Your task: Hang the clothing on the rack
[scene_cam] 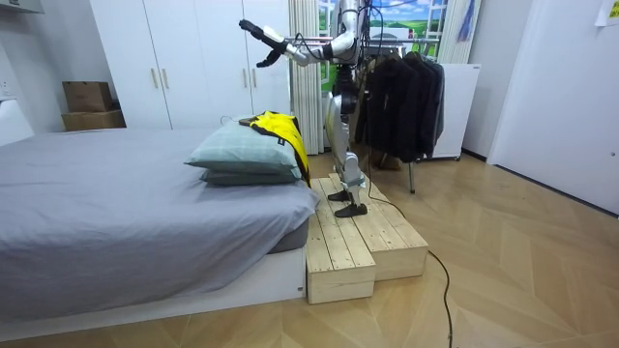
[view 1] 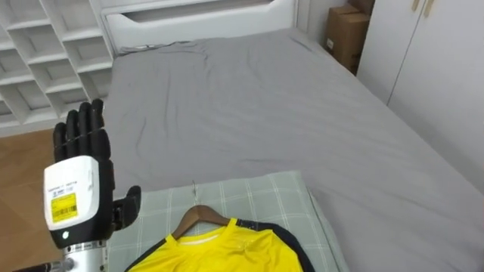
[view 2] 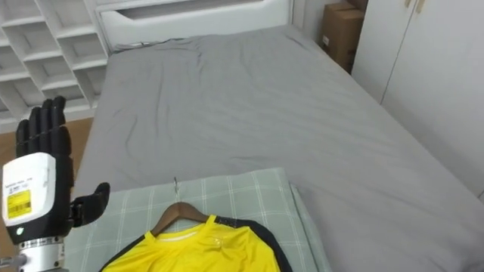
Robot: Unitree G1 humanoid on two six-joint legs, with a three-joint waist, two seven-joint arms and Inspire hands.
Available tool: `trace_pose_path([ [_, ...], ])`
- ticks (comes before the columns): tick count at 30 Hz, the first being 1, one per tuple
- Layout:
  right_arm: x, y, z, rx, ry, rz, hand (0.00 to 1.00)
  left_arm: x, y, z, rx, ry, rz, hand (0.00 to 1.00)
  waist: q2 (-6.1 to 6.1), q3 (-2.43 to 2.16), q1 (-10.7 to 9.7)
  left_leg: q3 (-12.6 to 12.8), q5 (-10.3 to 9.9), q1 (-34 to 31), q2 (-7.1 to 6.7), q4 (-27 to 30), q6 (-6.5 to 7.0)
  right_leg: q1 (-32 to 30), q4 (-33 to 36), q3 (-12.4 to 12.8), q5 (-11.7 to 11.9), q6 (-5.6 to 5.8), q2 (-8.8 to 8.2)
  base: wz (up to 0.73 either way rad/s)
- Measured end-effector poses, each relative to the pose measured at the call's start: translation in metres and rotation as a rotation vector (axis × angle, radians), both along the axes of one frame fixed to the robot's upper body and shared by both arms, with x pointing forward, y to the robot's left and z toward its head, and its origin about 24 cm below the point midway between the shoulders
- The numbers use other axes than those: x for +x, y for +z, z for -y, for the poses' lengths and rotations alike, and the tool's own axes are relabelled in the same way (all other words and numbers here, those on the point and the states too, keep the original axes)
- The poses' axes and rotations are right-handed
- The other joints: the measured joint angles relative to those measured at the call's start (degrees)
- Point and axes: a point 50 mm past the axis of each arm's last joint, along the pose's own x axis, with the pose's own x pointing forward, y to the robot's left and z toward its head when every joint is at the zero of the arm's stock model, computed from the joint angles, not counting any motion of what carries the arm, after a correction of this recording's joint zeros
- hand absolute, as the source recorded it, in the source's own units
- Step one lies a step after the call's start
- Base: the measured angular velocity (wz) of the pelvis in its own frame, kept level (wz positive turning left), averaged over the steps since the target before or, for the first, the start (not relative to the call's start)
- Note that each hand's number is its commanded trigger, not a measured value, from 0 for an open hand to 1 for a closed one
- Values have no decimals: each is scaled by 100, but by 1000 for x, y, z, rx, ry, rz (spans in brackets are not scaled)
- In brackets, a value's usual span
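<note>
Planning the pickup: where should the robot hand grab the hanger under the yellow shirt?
Likely best: grip the wooden hanger at its bare neck, coming from above. The yellow shirt covers its arms, and it lies flat on the checked pillow.

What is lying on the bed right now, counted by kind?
Yellow shirt: 1
Wooden hanger: 1
Pillows: 2, checked pillow stacked on grey pillow
Total: 4
</note>
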Motion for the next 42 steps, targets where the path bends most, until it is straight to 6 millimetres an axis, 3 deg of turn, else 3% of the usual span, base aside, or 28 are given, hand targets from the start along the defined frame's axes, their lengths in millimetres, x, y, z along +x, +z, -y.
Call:
trace_pose_path([
  [14,0,-1,-4,22,-7,-9,0,6,-6,7,94,-39,-131,0,-116,20,-75,73,1,-58,4,-28,1,-110,3,73,6,-9,39,-2],
  [21,7,-1,-5,32,-4,8,0,3,-44,18,92,-95,-391,0,-89,6,-102,116,0,-95,11,-8,1,-121,8,38,14,-9,4,-1],
  [28,14,-1,-5,27,-25,24,0,-6,-72,30,-82,-128,-592,0,-42,-16,-207,115,1,-26,12,-6,1,-85,20,67,17,-12,-2,0],
  [42,15,-1,-5,26,-57,33,0,-9,-81,30,-121,-150,-699,0,-94,40,-200,114,1,-23,11,-13,1,-72,-3,66,16,-11,0,0],
])
